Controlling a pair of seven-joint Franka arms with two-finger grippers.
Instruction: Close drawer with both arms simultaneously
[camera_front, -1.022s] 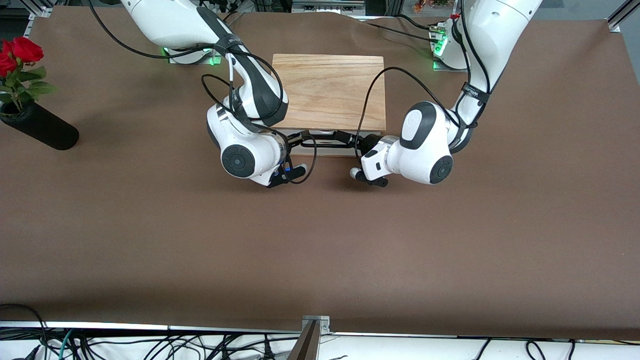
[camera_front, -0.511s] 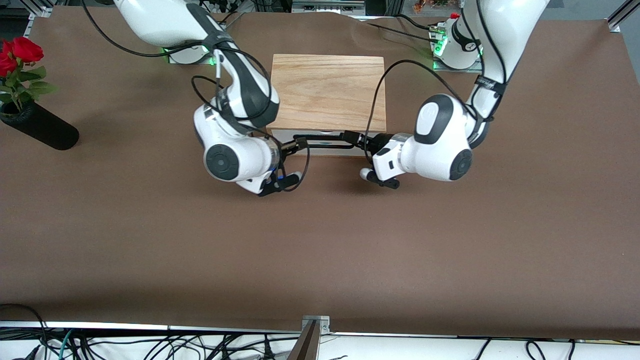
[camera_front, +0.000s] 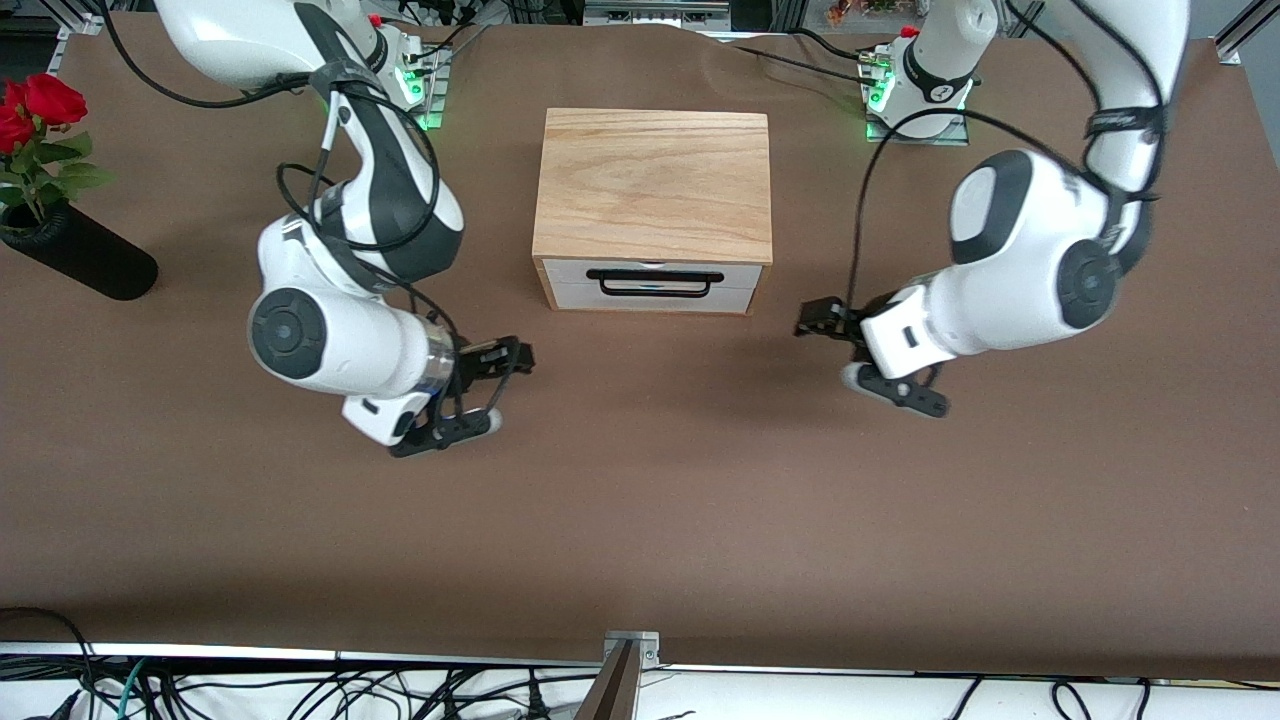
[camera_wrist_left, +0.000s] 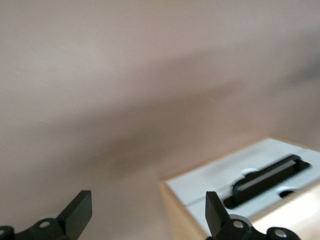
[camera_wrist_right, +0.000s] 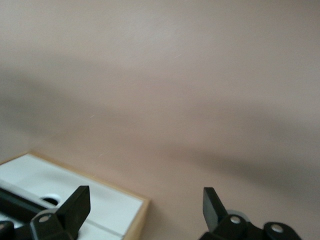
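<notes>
Going across the front view from the right arm's end: there's a vase of red roses (camera_front: 70, 240) parked out at that end of the table (camera_front: 640, 520), nothing to do with me; then my right gripper (camera_front: 505, 370), fingers spread apart and holding nothing, high over bare table off the cabinet's corner; in the middle the oak cabinet (camera_front: 655, 180) with the drawer (camera_front: 650, 285), which looks pushed fully home, white front flush with the box and facing the front camera, black bar handle (camera_front: 655, 283) running lengthwise from one arm's end toward the other; then my left gripper (camera_front: 822, 322), also spread wide and empty, over the table off the other corner; so the drawer sits between the two grippers, each well clear of it; if anything the left one looks a touch closer to the front panel. Both wrist views agree: fingers (camera_wrist_left: 77, 214) parted, the drawer front (camera_wrist_left: 225, 180) off to one side, nothing between the pads (camera_wrist_right: 75, 202). My read is the close is done and there's nothing left to push.
</notes>
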